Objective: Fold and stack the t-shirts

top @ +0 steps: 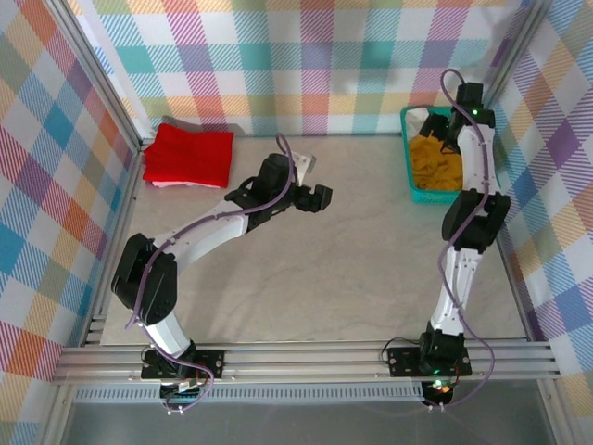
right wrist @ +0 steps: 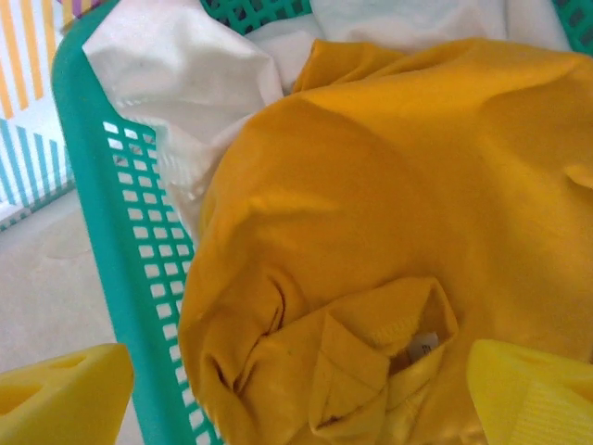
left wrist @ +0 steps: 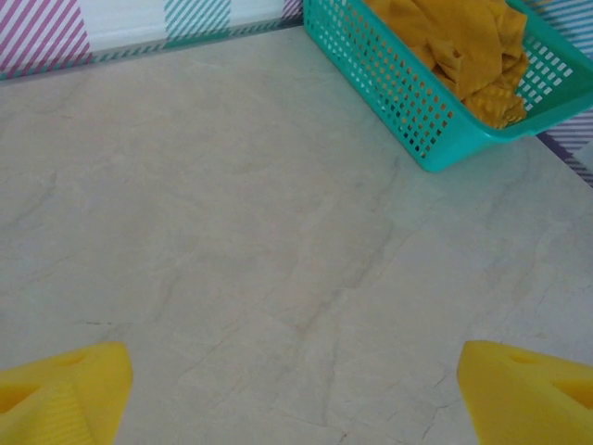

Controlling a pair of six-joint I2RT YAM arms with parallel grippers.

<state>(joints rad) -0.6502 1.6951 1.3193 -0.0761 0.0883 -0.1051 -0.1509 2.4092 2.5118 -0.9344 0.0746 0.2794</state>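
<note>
Plaid walls (top: 315, 65) in many colours were seen around a pale, marble-like table (top: 371, 269), with a metal rail along its near edge where both arms were bolted. At the far left corner of the table a red t-shirt (top: 190, 155) was laid folded flat into a neat rectangle, and a thin pinkish edge of something was visible beneath it. At the far right, close to the wall, a teal mesh basket (top: 414, 190) was placed. A yellow t-shirt (right wrist: 389, 185) was heaped inside it, crumpled, with its collar and a small neck label turned upward. A white t-shirt (right wrist: 176, 74) was bunched beneath and behind the yellow one, against the far wall of the basket. The left gripper (left wrist: 296, 389) was held above the bare middle of the table, well apart from the red t-shirt and from the basket. Its yellow fingertips (left wrist: 65, 389) were spread wide, with nothing between them but the table surface. The right arm was stretched up along the right side, and the right gripper (right wrist: 296, 389) was held directly over the basket, just above the yellow t-shirt. Its jaws were likewise spread wide, one fingertip over the basket's left rim and the other over the yellow cloth, and no fabric was pinched.
</note>
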